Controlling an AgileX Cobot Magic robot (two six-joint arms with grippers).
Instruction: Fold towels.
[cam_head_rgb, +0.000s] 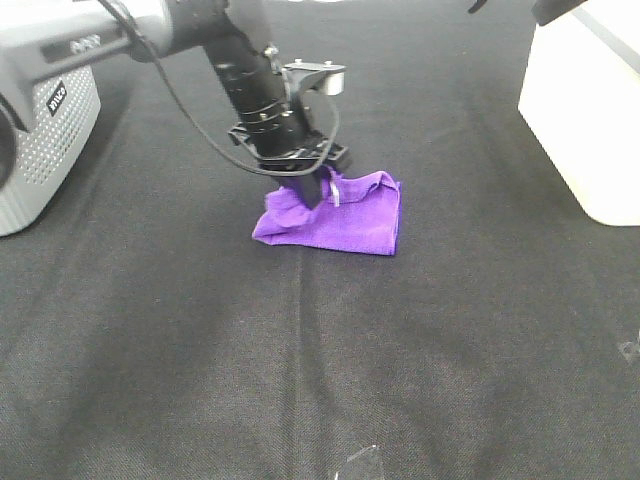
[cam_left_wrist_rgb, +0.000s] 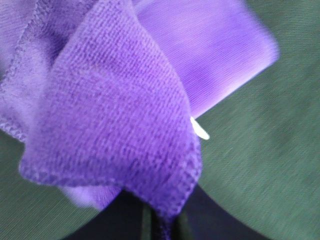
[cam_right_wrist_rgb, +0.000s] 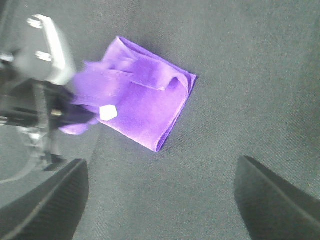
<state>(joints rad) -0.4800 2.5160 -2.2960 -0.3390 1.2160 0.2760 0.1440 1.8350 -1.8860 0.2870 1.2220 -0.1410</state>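
Note:
A purple towel (cam_head_rgb: 340, 220) lies partly folded on the black cloth table, near the middle. My left gripper (cam_head_rgb: 318, 190) is at its back edge, shut on a corner of the towel and holding that corner a little above the rest. In the left wrist view the pinched purple fold (cam_left_wrist_rgb: 115, 135) fills the frame, with a small white tag (cam_left_wrist_rgb: 200, 129) beside it. The right wrist view looks down on the towel (cam_right_wrist_rgb: 142, 107) and the left arm (cam_right_wrist_rgb: 37, 90). My right gripper (cam_right_wrist_rgb: 160, 200) is open and empty, high above the table, with one dark finger (cam_right_wrist_rgb: 45, 205) at each side.
A grey machine housing (cam_head_rgb: 45, 140) stands at the left edge. A white box (cam_head_rgb: 585, 110) stands at the right edge. The black tablecloth (cam_head_rgb: 320, 380) spreads toward the front.

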